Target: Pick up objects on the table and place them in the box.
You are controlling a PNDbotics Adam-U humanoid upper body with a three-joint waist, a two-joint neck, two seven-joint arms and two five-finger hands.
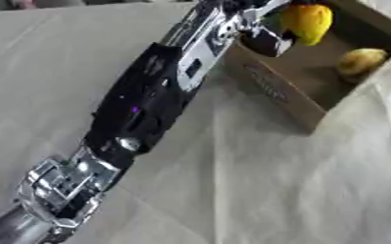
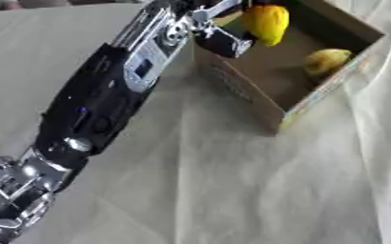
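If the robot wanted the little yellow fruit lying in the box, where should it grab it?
Probably from above, fingers across its rounded middle. The small yellow fruit lies on the floor of the box, close to the wall, so sideways reach looks blocked. The left hand is already over the box by the bigger yellow fruit.

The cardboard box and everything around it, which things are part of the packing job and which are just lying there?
Part of the job:
- open brown cardboard box
- bright yellow rounded fruit, held over the box by the left hand
- duller yellow rounded fruit, lying inside the box

Just there:
- wrinkled pale cloth covering the table
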